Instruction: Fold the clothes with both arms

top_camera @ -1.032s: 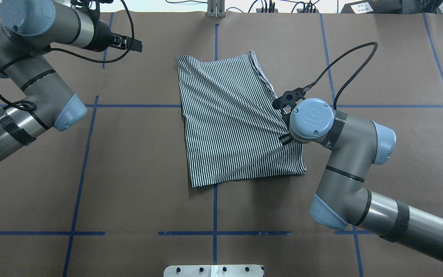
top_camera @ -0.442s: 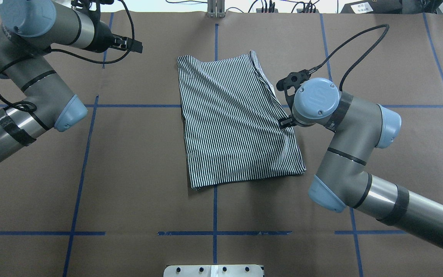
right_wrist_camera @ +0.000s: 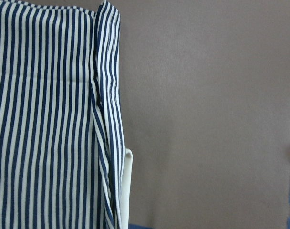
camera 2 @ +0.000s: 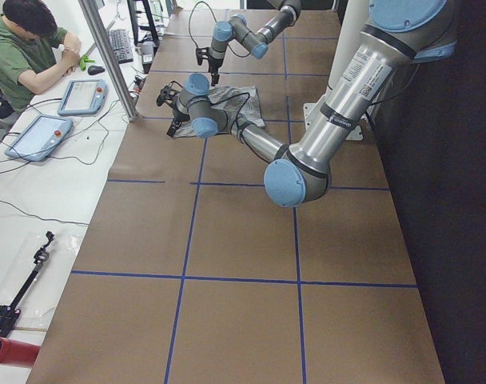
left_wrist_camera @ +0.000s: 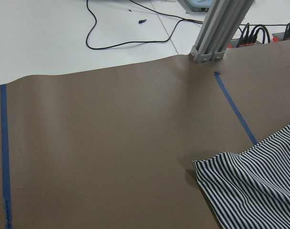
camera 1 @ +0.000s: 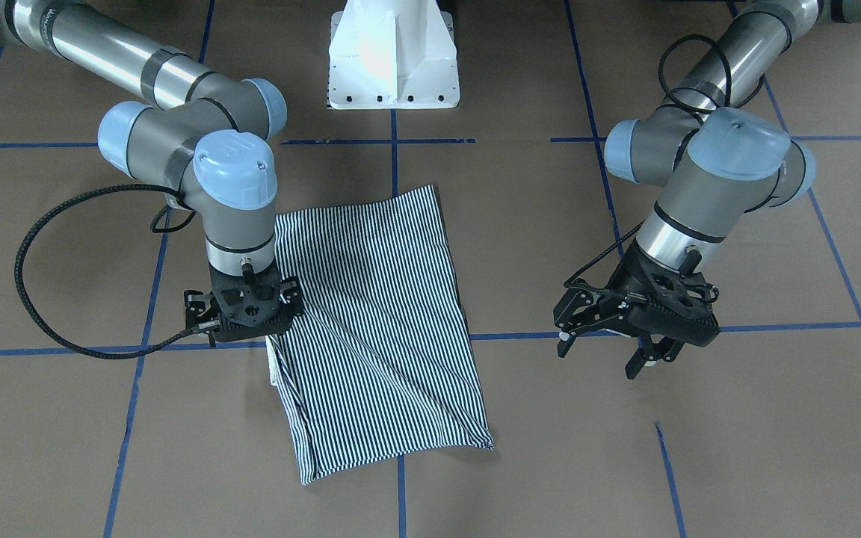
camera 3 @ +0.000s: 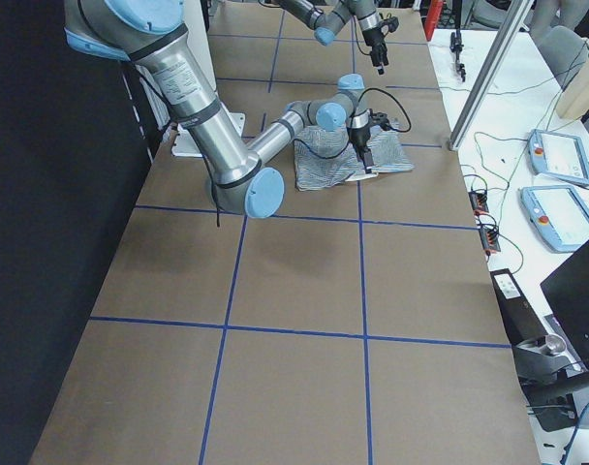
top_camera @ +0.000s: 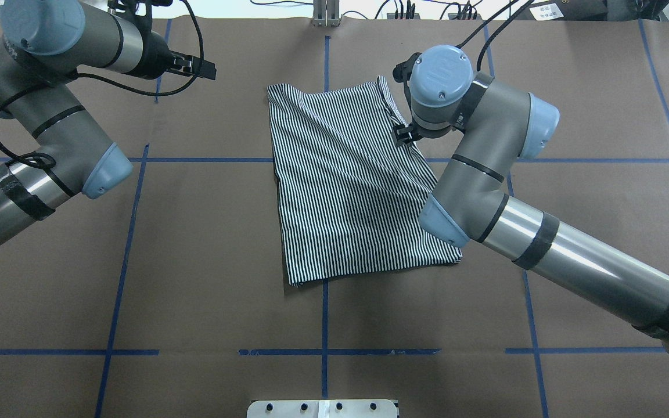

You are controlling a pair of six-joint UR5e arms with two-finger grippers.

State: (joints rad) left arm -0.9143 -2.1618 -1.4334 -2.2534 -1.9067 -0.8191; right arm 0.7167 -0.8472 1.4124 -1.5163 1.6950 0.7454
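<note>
The shirt (top_camera: 346, 191) is navy-and-white striped, the table (top_camera: 195, 261) brown.

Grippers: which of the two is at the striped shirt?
The right gripper, poised over the shirt's edge; the left gripper hangs above bare table, apart from the shirt.

Navy-and-white striped polo shirt (top_camera: 358, 191), folded into a skewed rectangle, flat on the brown table (top_camera: 195, 261).

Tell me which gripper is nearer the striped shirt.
Right. The right gripper hangs over the right edge of the shirt; the left gripper hovers off its left side, clear of it.
</note>
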